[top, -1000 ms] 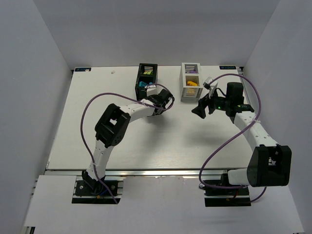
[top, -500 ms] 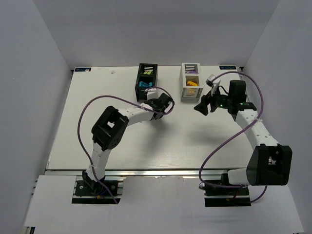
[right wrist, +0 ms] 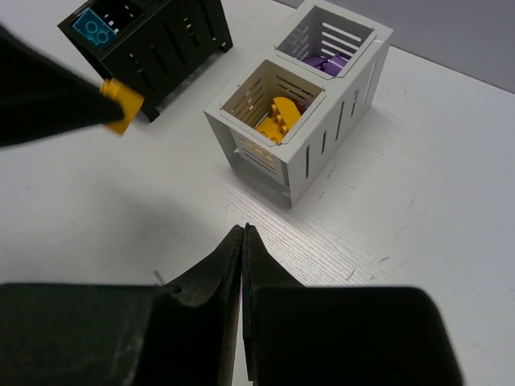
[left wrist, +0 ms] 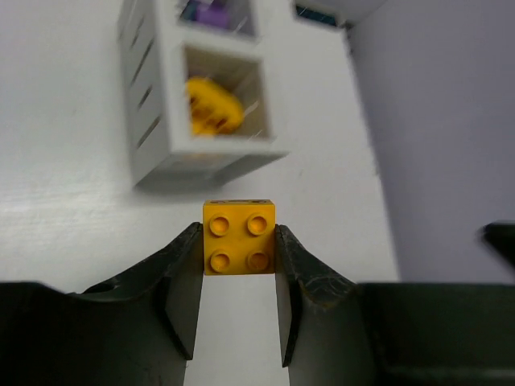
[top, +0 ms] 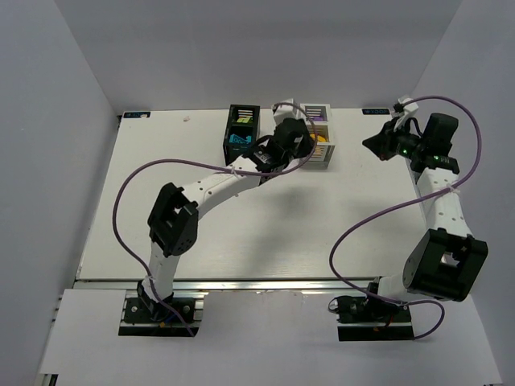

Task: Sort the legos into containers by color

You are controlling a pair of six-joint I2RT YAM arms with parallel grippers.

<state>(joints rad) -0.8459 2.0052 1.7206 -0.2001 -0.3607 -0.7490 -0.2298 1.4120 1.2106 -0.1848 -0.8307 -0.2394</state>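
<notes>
My left gripper [left wrist: 238, 233] is shut on an orange four-stud lego [left wrist: 238, 237], held above the table just short of the white container [left wrist: 149, 121]. In the top view this gripper [top: 302, 145] hovers at the white container's [top: 326, 108] near left side. Its near compartment holds an orange lego [right wrist: 278, 117] and its far one a purple lego [right wrist: 326, 60]. The black container [top: 228, 141] stands to its left, with a cyan lego [right wrist: 95, 28] and a lime one [top: 244, 121] inside. My right gripper [right wrist: 244, 231] is shut and empty, to the right of the white container [right wrist: 322, 153].
The left arm's purple cable [top: 286, 104] loops over the gap between the two boxes. The right arm's cable [top: 354, 233] sags over the right half of the table. Grey walls stand close on both sides, and the table's right edge [top: 418, 201] passes under the right arm.
The left arm has swung up and to the right, from in front of the black box to the white box. The right arm has drawn back to the right and shut its jaws.
</notes>
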